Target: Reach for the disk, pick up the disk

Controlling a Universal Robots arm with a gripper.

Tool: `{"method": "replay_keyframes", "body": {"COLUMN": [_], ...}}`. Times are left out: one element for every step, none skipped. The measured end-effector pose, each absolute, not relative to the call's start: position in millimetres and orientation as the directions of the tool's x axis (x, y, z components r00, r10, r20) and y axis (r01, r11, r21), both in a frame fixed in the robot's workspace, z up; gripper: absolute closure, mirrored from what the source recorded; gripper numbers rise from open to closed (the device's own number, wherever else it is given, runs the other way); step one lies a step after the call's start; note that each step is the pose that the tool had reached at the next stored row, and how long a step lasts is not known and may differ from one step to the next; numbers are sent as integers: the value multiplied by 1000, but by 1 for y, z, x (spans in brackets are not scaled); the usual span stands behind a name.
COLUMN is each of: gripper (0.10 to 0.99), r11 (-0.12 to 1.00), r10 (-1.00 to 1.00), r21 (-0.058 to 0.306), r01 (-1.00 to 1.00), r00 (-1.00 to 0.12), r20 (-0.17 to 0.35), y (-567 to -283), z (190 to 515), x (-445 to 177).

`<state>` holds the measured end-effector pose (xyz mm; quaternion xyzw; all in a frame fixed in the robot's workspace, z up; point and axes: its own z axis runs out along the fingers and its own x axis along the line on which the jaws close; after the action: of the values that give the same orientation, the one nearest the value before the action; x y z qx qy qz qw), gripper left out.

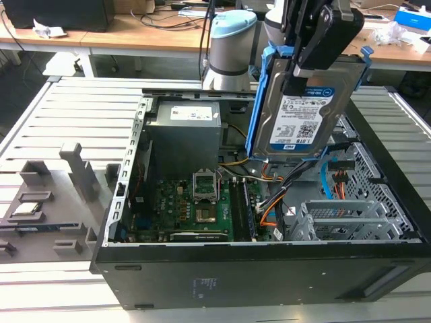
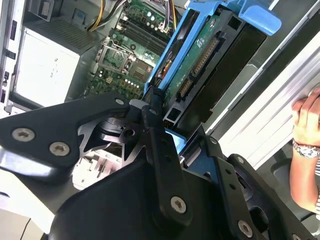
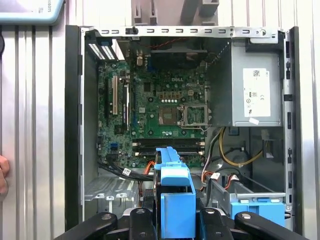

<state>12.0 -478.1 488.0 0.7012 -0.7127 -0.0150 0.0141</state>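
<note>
The disk (image 1: 296, 111) is a silver hard drive with a white-and-blue label and a blue frame. It hangs upright in the air above the open computer case (image 1: 256, 269), toward the exterior view's right. My gripper (image 1: 300, 73) is shut on the disk's upper edge, with black fingers on both faces. In the second wrist view the disk (image 2: 200, 55) shows its green circuit-board side, with the gripper (image 2: 167, 135) clamped at its near end. In the first wrist view the blue frame of the disk (image 3: 175, 192) stands between my fingers (image 3: 145, 220).
Below lie the motherboard (image 1: 195, 208), the grey power supply (image 1: 185, 131) and loose cables (image 1: 269, 215). A drive bay with a blue latch (image 3: 260, 207) sits inside the case. A grey fixture with small parts (image 1: 47, 202) lies at the exterior view's left. A person's hand (image 2: 306, 125) rests beside the case.
</note>
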Motion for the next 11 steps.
{"method": "replay_keyframes", "body": {"gripper": [718, 718, 718, 718, 718, 718, 718, 718, 718, 718, 718], "r11": [16, 16, 16, 16, 16, 16, 16, 16, 16, 16, 16], "r10": [-1000, -1000, -1000, -1000, -1000, -1000, -1000, -1000, -1000, -1000, -1000], "r21": [41, 41, 41, 41, 41, 41, 41, 41, 41, 41, 41], "r01": [-999, -999, -999, -999, -999, -999, -999, -999, -999, -999, -999], "r00": [-16, -16, -16, -16, -16, -16, -16, -16, -16, -16, -16], "r20": [-1, -1, -1, -1, -1, -1, -1, -1, -1, -1, -1], "y": [-479, -480, -480, -482, -486, -488, -492, -495, -497, -498, -500], "z": [488, 488, 488, 488, 488, 488, 488, 488, 488, 488, 488], "x": [11, 10, 10, 9, 9, 9, 9, 9, 9, 9, 9]}}
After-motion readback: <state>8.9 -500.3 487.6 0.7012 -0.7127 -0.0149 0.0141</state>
